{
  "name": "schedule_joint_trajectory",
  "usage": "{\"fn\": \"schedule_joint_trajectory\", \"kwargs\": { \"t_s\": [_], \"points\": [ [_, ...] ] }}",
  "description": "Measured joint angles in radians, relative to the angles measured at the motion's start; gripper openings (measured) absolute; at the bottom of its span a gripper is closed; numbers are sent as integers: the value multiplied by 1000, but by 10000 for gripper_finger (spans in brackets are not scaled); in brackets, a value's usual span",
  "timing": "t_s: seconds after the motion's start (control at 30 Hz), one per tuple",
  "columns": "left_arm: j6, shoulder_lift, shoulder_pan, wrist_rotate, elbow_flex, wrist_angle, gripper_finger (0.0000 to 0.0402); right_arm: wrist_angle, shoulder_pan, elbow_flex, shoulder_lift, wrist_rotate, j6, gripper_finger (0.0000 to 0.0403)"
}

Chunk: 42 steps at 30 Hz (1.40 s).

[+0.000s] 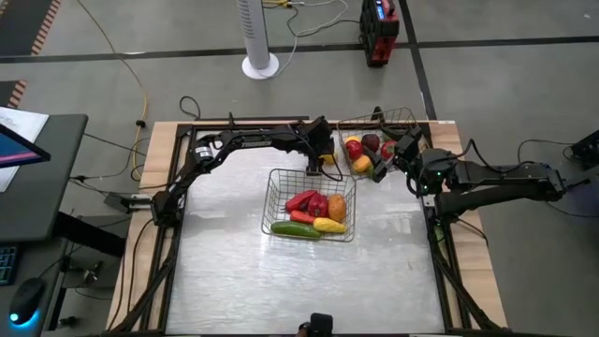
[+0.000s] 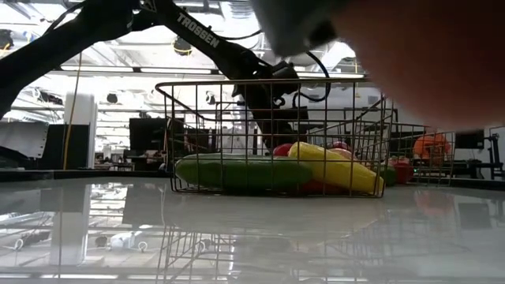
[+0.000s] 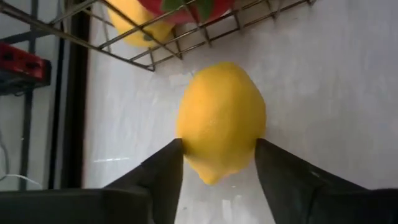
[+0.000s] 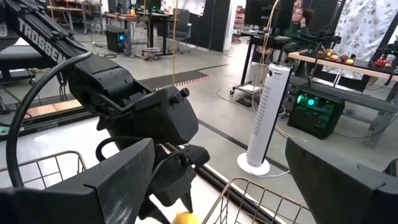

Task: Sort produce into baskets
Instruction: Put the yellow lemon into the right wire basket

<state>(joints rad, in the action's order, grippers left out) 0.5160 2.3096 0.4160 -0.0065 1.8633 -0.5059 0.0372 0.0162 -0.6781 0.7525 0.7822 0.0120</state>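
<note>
A yellow lemon point(image 3: 221, 118) sits between the fingers of my left gripper point(image 3: 217, 155), which is shut on it. It is at the far middle of the table point(image 1: 327, 159), between the two wire baskets. The middle basket point(image 1: 277, 187) holds red peppers, a green cucumber point(image 2: 237, 172), yellow corn point(image 2: 335, 167) and an orange piece. The far-right basket point(image 1: 404, 116) holds red, yellow and dark-purple pieces. My right gripper point(image 1: 386, 167) is open and empty above the far-right basket's near side. My left gripper pinches the lemon's two opposite sides point(image 3: 186, 134) between its two fingers, near the pointed end that faces the wrist. The fingers come from above, pointing down. I cannot tell whether the lemon rests on the table or hangs just above it.
The far-right basket's left wire rim lies just right of the lemon. Free tabletop point(image 1: 234, 271) lies left of and nearer than the middle basket. A white fan stand point(image 1: 260, 56) is on the floor beyond the table. A blurred object fills the low view's upper right point(image 2: 426, 47).
</note>
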Motion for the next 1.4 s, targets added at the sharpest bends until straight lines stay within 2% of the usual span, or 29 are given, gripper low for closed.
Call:
{"fn": "schedule_joint_trajectory", "kwargs": {
  "t_s": [0.43, 0.67, 0.83, 1.07, 1.13, 1.23, 1.4],
  "points": [
    [42, 0, 1, -44, 0, 0, 85, 10, 0, 0, 0, 0, 0, 388],
    [-1, 0, 1, -53, 0, 30, 72, 10, 0, 0, 0, 0, 5, 388],
    [-48, -1, -5, -23, 32, 20, 109, 10, 0, 0, 0, 0, 7, 388],
    [-43, -1, -54, -4, 56, 58, 216, 4, 0, 0, 0, 0, 8, 388],
    [-20, 16, -69, -31, 58, 84, 248, 1, 0, 0, 0, 0, 8, 388],
    [9, 40, -85, -131, 62, 69, 288, -4, -2, 0, 0, 0, 7, 388],
    [13, 48, -88, -160, 76, 60, 312, -4, -11, 0, 0, 2, 5, 388]
  ]
}}
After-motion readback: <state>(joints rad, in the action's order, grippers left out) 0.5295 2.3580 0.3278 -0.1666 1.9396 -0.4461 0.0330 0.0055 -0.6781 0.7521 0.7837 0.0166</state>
